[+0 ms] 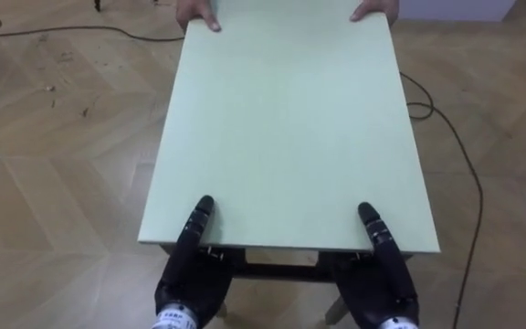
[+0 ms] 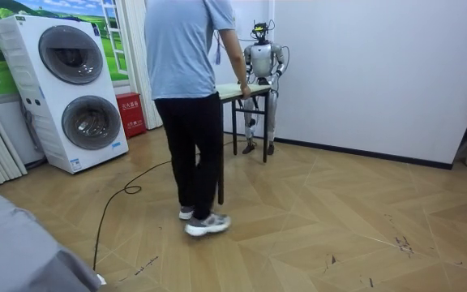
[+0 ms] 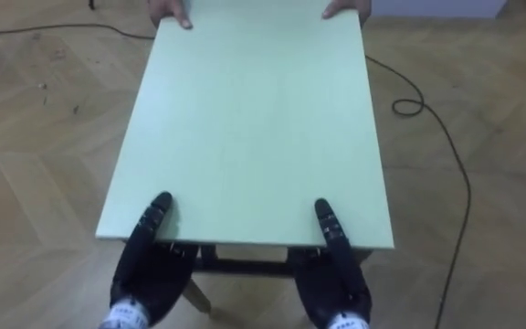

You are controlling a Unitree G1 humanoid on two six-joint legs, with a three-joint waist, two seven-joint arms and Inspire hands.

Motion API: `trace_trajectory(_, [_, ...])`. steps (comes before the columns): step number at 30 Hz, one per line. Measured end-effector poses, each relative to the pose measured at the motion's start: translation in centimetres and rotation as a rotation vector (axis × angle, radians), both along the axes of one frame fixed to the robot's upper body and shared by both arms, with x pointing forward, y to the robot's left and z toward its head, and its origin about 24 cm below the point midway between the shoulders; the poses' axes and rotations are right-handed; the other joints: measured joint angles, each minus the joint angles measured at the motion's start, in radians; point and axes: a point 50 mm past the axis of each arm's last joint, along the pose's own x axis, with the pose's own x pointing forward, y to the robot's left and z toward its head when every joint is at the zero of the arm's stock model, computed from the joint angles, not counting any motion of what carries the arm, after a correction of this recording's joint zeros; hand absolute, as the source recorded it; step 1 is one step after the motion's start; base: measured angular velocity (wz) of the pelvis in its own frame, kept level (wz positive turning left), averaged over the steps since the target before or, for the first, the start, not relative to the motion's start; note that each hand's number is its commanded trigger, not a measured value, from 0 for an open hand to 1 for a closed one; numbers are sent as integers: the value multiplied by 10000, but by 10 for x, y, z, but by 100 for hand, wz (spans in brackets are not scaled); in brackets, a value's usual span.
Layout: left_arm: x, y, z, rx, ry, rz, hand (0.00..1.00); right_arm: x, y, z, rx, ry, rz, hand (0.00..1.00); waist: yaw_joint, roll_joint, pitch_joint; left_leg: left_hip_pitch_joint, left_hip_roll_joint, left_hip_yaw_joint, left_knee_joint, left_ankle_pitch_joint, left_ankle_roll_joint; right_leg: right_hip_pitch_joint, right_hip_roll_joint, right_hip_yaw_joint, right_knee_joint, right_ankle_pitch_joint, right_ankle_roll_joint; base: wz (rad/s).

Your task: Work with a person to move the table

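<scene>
A table with a pale green top [image 1: 286,128] stretches away from me over the wooden floor. My left hand [image 1: 190,274] grips its near edge at the left, thumb lying on the top and the rest of the hand beneath. My right hand [image 1: 382,274] holds the near edge at the right in the same way. At the far edge a person's two hands [image 1: 197,16] rest on the corners. In the room view the person [image 2: 186,97] stands with their back to the camera, holding the table [image 2: 242,89] across from me.
A dark cable [image 1: 455,155] winds over the floor right of the table. Two stacked washing machines [image 2: 71,89] and a red box [image 2: 130,113] stand at the room view's left. A white wall is close behind me.
</scene>
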Motion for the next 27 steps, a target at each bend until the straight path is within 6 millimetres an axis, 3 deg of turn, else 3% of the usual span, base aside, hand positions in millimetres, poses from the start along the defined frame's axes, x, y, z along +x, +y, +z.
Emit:
trace_trajectory(7, [0,1,1,21,-224,-21,100,1,0,1,19,-201,42,100,273,-9,-6,-116,14,-185,25,13,-18,28,7,-161,-178,1,-2,9])
trace_trajectory(12, [-4,3,-1,3,-101,65,100,1,0,1,-77,-180,165,100,393,9,1,-153,57,-552,206,19,-30,330,-10,-484,-199,0,-2,28])
trace_trajectory(19, [-6,-1,-1,-189,-85,243,100,5,-3,3,-333,-293,359,100,472,288,26,-588,52,-1386,677,-27,-148,758,-51,-1234,-366,-106,-31,41])
trace_trajectory(21, [-6,0,-1,-146,-108,272,100,5,-3,3,-317,-302,353,100,406,356,12,-805,20,-1407,862,-17,-169,798,-109,-1336,-359,-247,-26,61])
trace_trajectory(23, [-6,1,-1,-117,-161,267,100,5,-2,3,-305,-331,358,100,270,420,2,-1015,30,-1113,907,113,-159,839,-229,-1817,-350,-321,-8,70])
trace_trajectory(27, [-9,3,-2,-69,-154,480,100,6,2,4,-294,-339,493,100,561,414,2,-1000,-12,-1098,869,170,-132,902,-285,-1934,-341,-325,3,16])
